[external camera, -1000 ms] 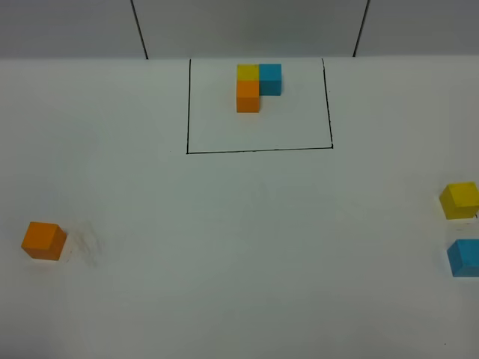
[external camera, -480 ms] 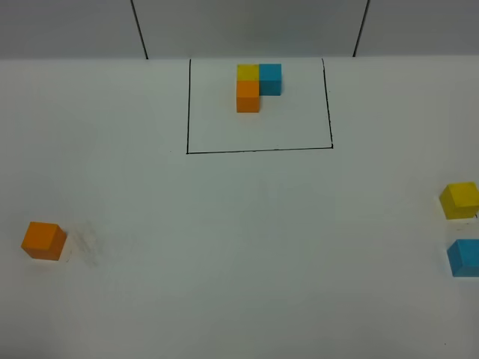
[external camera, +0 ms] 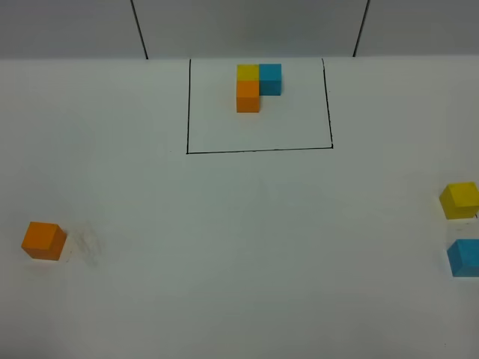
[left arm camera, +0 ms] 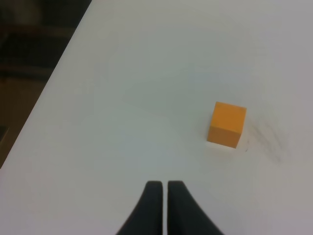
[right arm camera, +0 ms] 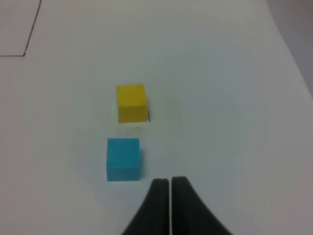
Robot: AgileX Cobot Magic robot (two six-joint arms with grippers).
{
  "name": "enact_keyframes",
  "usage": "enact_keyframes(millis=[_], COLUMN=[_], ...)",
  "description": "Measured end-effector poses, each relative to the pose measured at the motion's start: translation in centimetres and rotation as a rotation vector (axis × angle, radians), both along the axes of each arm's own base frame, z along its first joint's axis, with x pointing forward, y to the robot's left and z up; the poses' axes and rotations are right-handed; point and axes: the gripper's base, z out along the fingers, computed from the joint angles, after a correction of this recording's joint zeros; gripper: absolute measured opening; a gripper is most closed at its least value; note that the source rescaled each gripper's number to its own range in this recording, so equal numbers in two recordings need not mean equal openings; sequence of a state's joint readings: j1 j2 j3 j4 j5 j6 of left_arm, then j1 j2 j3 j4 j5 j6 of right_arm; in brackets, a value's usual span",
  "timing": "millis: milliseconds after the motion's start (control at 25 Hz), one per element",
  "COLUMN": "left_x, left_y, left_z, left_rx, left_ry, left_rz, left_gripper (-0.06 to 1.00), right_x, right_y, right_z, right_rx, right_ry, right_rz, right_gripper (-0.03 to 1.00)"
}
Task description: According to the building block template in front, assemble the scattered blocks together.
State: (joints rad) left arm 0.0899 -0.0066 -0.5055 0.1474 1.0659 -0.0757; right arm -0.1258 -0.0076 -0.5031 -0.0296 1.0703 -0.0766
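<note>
Clenched, empty — left gripper (left arm camera: 160, 188) near matte orange cube (left arm camera: 226, 124), right gripper (right arm camera: 170, 185) near blue cube (right arm camera: 123, 159).

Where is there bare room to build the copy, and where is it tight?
Widest bare stretch: the middle, bordered by the black outline, the orange cube left, the yellow cube and blue cube right. Also bare: inside the outline, nearer than the template. Tight only between yellow and blue.

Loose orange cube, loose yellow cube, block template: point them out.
Loose orange cube (external camera: 42, 236): exterior high view, top face.
Loose yellow cube (right arm camera: 131, 99): right wrist view, top face.
Block template (external camera: 248, 89): exterior high view, its orange cube's top.
</note>
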Motion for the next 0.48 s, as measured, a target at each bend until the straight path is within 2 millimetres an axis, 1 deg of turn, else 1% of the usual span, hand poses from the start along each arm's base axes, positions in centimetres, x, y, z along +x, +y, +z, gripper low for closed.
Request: enact_keyframes(millis=[200, 280, 360, 480], left_x=[0.0, 0.01, 0.01, 0.02], left_y=[-0.01, -0.04, -0.05, -0.06], left_z=[0.0, 0.0, 0.0, 0.01], left_rx=[0.01, 0.017, 0.021, 0.021], left_ry=[0.002, 0.004, 0.005, 0.004], left_rz=[-0.008, -0.017, -0.021, -0.022], left_gripper=[0.01, 0.04, 0.12, 0.33], right_x=[0.0, 0.0, 0.0, 0.0], right_y=[0.0, 0.0, 0.0, 0.0], right_z=[0.0, 0.0, 0.0, 0.0], right_rx=[0.0, 0.0, 0.0, 0.0], right_ry=[0.0, 0.0, 0.0, 0.0], right_rz=[0.0, 0.0, 0.0, 0.0], right_gripper=[0.01, 0.01, 0.01, 0.01])
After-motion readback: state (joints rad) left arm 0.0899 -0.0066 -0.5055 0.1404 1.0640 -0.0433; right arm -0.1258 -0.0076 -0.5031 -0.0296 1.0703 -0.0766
